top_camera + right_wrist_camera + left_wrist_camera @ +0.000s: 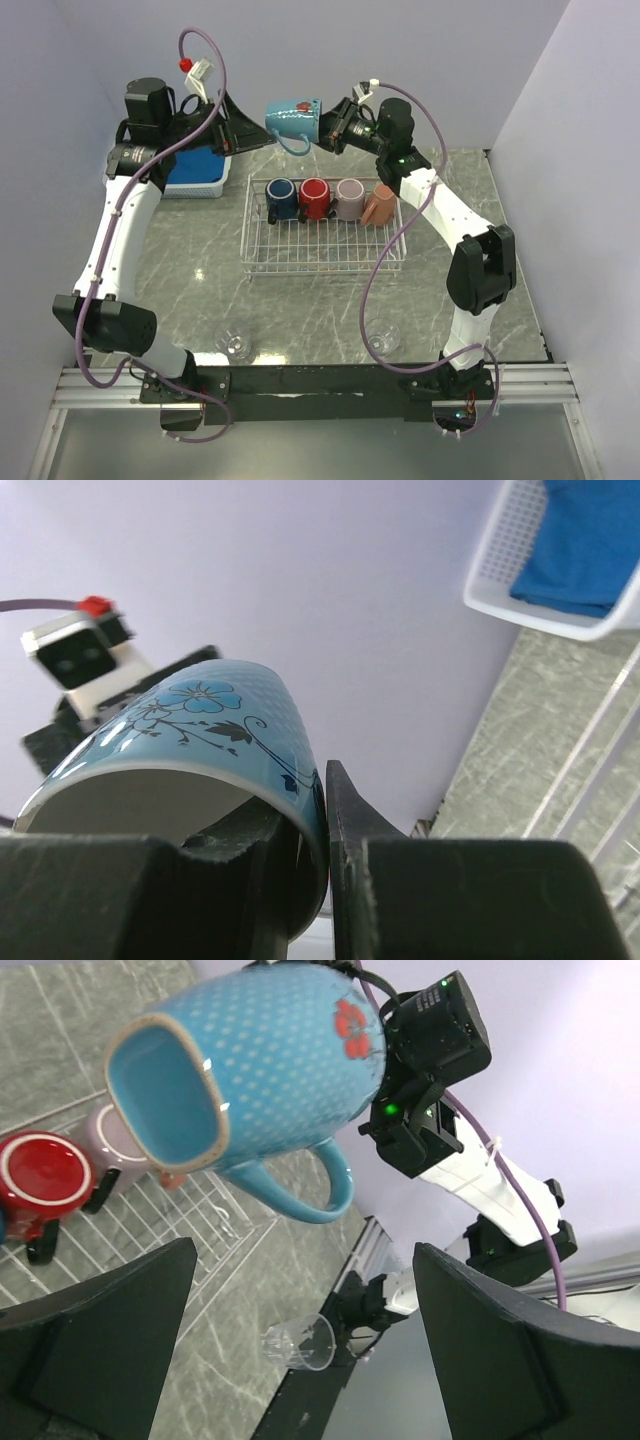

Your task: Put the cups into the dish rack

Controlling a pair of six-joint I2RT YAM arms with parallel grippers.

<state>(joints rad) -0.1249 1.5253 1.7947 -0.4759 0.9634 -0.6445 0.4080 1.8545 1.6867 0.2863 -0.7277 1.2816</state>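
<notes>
My right gripper (pixel 325 128) is shut on the rim of a light blue flowered mug (pixel 293 117), held on its side in the air behind the dish rack (pixel 320 262). In the right wrist view one finger is inside the mug (pixel 200 730) and the other outside, at my right gripper (pixel 322 800). My left gripper (pixel 245 132) stands open just left of the mug, empty. Its wrist view shows the mug (pixel 270 1070) beyond the wide-apart fingers (pixel 100 1340). Navy (pixel 280 197), red (pixel 315 197), mauve (pixel 349 197) and salmon (pixel 380 205) mugs sit along the rack's back row.
Two clear glass cups stand near the table's front edge, one at the left (pixel 236 345) and one at the right (pixel 382 338). A white plastic basket (pixel 222 178) with blue cloth sits at the back left, under the left arm.
</notes>
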